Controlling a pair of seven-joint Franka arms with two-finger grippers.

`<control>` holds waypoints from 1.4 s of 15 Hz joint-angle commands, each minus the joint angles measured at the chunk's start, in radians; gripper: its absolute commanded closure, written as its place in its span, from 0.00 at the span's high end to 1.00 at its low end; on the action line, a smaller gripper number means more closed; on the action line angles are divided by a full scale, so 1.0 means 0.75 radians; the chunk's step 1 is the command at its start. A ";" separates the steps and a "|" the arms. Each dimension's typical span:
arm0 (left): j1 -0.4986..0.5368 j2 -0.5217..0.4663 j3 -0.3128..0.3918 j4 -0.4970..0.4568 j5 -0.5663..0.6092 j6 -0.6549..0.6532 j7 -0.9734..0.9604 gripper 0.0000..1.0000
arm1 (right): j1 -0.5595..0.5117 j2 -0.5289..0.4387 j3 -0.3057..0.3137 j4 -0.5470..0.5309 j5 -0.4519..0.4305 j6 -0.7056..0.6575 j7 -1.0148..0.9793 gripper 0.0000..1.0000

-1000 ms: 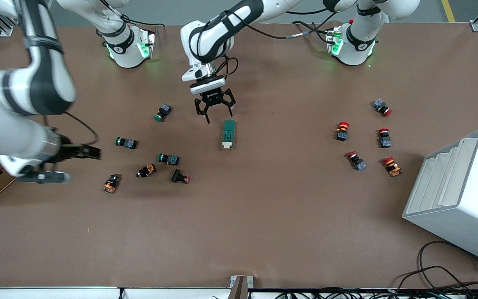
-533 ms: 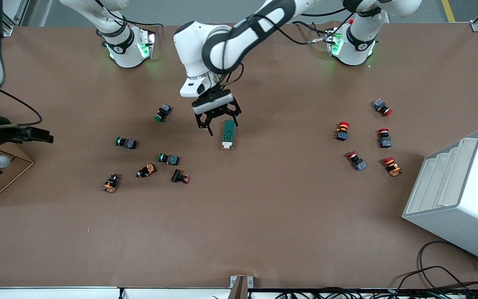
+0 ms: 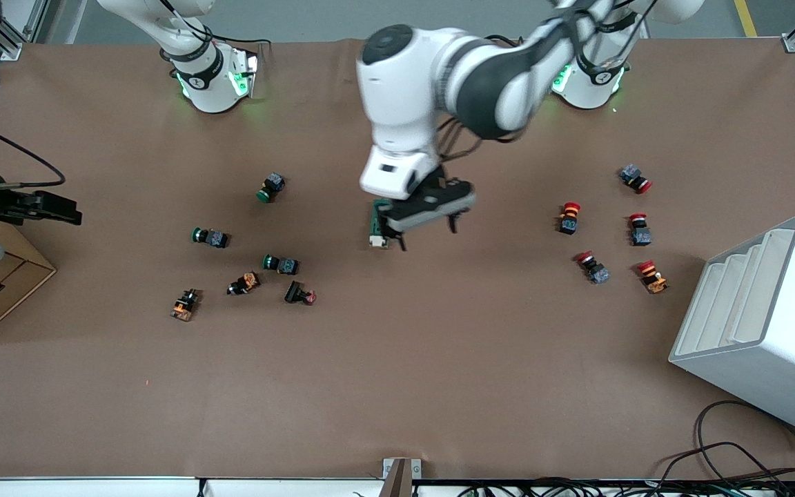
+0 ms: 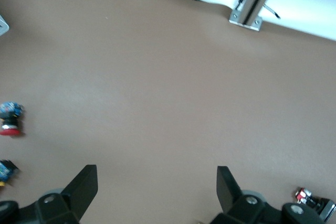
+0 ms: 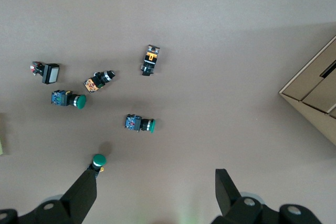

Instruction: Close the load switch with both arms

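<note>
Since the earlier front views, the left arm is being swung across and raised, so that the left gripper is now being carried high above the table and away from the load switch, where before it was close to it; the right gripper is being drawn back to the table edge at the right arm's end. Most of the load switch is being covered by the left wrist; only its edge and white tab are being shown beside the gripper. In the left wrist view the fingers are being held wide apart, with nothing between them. Fingers of the right gripper are likewise being held apart and empty, above green push-buttons, presumably waiting.
</note>
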 commanded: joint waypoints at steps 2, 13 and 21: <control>0.156 -0.096 -0.011 -0.037 -0.153 -0.009 0.176 1.00 | 0.036 0.006 0.009 0.028 -0.020 -0.023 0.025 1.00; 0.530 -0.290 0.040 -0.071 -0.576 -0.037 0.775 1.00 | 0.028 -0.137 0.000 -0.078 0.009 -0.123 0.025 1.00; 0.690 -0.442 0.258 -0.080 -0.756 -0.391 1.500 1.00 | -0.004 -0.332 -0.002 -0.236 0.058 -0.072 0.020 1.00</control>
